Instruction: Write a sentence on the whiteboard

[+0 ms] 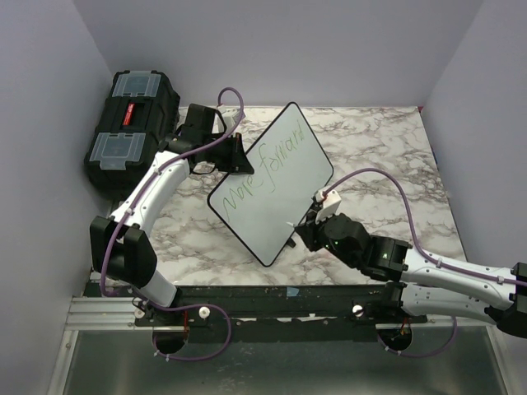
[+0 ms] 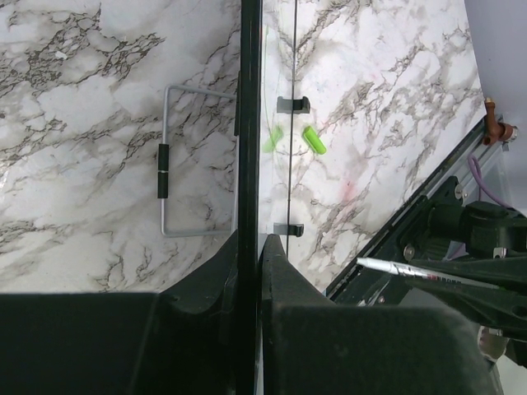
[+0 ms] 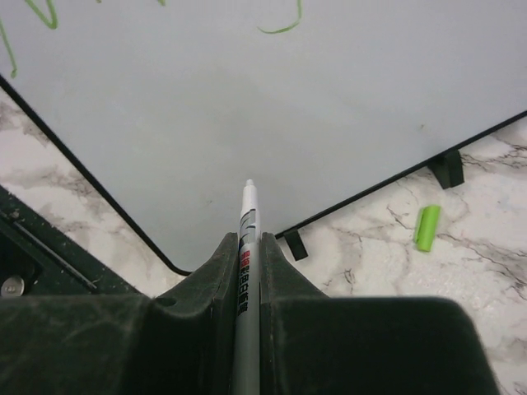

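Note:
The whiteboard (image 1: 276, 185) stands tilted on the marble table. One line of green handwriting, the sentence (image 1: 268, 169), runs across its face and reads like "Move forward". My left gripper (image 1: 237, 159) is shut on the board's upper left rim; in the left wrist view the board (image 2: 249, 123) is edge-on between the jaws of the left gripper (image 2: 252, 240). My right gripper (image 1: 303, 226) is shut on a white marker (image 3: 247, 226). The marker tip points at the blank lower part of the board (image 3: 272, 107), below green strokes (image 3: 280, 30). I cannot tell whether the tip touches.
A black toolbox (image 1: 132, 123) with clear lid compartments stands at the back left. A green marker cap (image 3: 426, 228) lies on the table by the board's lower edge, also in the left wrist view (image 2: 314, 139). A grey wire bracket (image 2: 165, 173) sits behind the board. Walls enclose three sides.

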Available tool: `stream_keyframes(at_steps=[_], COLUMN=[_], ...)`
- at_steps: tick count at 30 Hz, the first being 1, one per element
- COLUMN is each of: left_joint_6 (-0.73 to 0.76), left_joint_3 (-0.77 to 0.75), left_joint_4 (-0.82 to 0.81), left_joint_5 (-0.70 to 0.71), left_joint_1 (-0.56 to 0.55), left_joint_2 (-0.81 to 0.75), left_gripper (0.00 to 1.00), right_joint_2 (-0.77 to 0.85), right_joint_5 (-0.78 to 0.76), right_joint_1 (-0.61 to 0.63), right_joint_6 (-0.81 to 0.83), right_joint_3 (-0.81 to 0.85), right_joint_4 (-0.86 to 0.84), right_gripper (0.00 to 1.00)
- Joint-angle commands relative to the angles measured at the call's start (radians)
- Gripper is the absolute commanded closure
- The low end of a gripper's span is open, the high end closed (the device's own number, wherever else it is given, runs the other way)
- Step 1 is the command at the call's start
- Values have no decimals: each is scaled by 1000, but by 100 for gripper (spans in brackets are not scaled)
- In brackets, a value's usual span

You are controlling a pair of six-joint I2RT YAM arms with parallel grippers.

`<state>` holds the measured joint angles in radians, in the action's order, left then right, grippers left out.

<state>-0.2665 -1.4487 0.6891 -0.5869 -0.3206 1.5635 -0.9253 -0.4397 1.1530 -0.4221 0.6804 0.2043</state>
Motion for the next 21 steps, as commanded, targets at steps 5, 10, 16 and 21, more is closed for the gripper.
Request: stream_keyframes(at_steps=[5,10,16,21], left_joint_6=[168,167,165,158], left_joint_3=[30,28,36,42], left_joint_4=[58,59,55,49], left_joint_5=[209,207,201,191], left_joint_1=[6,6,6,6], left_joint_2=[46,52,47,39], left_gripper=[100,100,100,100], right_joint_2=[14,3,28,5], right_joint_5=[-337,-341,-153,-37], right_joint_1=[6,6,5,4], right_joint_6=[-116,-135,-79,-15], right_joint_3=[21,23,-33,-21], right_joint_4=[110,113,-15,-84], right_gripper=[99,99,99,99])
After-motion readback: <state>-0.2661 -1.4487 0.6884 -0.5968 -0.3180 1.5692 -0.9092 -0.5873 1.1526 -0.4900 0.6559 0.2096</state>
